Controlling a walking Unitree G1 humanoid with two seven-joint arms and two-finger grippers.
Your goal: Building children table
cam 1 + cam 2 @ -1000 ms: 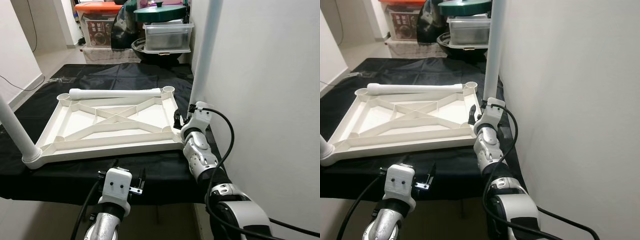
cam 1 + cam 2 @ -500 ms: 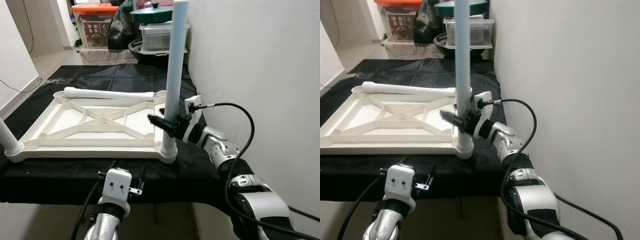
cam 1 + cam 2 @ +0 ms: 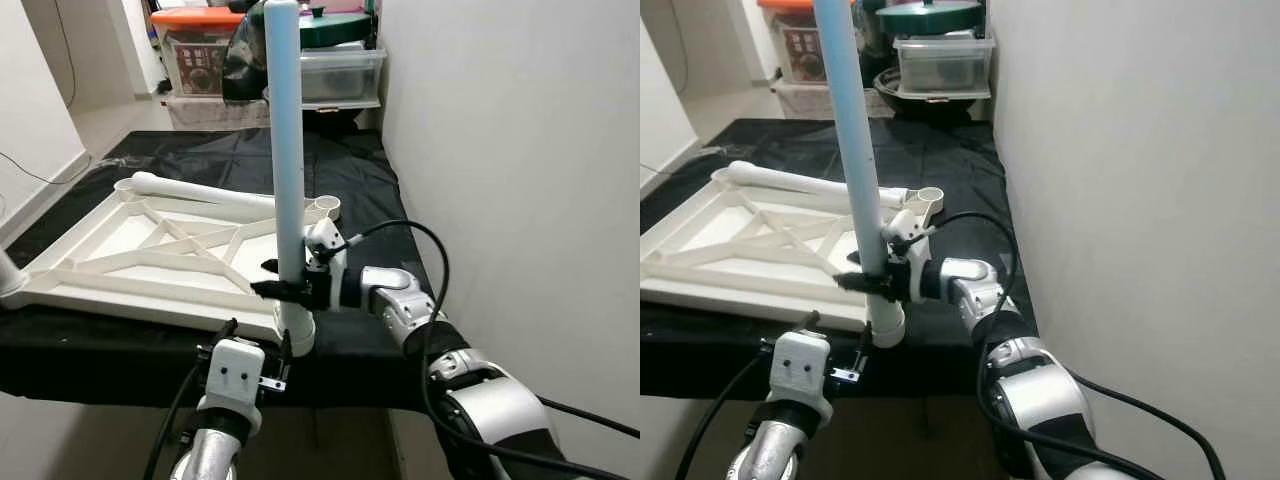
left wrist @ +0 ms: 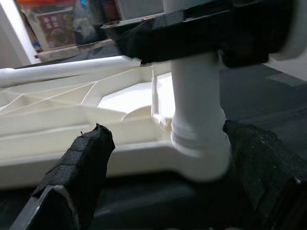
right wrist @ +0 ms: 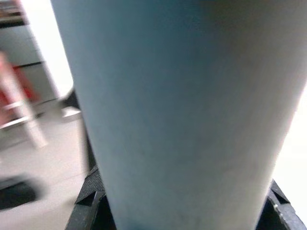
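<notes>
A white table top [image 3: 150, 262] lies upside down on a black-covered platform [image 3: 345, 180]. A white leg [image 3: 287, 150] stands upright in its near right corner socket. My right gripper [image 3: 285, 290] is shut on this leg low down, just above the socket. The right wrist view has the leg [image 5: 177, 110] close up between the black fingers [image 5: 88, 191]. My left gripper [image 4: 165, 129] is open, low at the platform's front edge, its fingers [image 4: 81, 158] either side of that corner socket [image 4: 199, 143] without touching it. A loose leg [image 3: 205, 192] lies along the far rim, beside an empty socket [image 3: 328, 207].
A white wall [image 3: 520, 150] runs close along the right. Storage boxes [image 3: 200, 55], a clear tub [image 3: 345, 75] and a green-lidded pot stand behind the platform. Bare floor [image 3: 110, 115] opens at the back left. Another fitted leg [image 3: 5, 272] rises at the left edge.
My right gripper closed on the upright leg and drew it left and toward me. The table top swung round with it, its near right corner now at the platform's front edge.
</notes>
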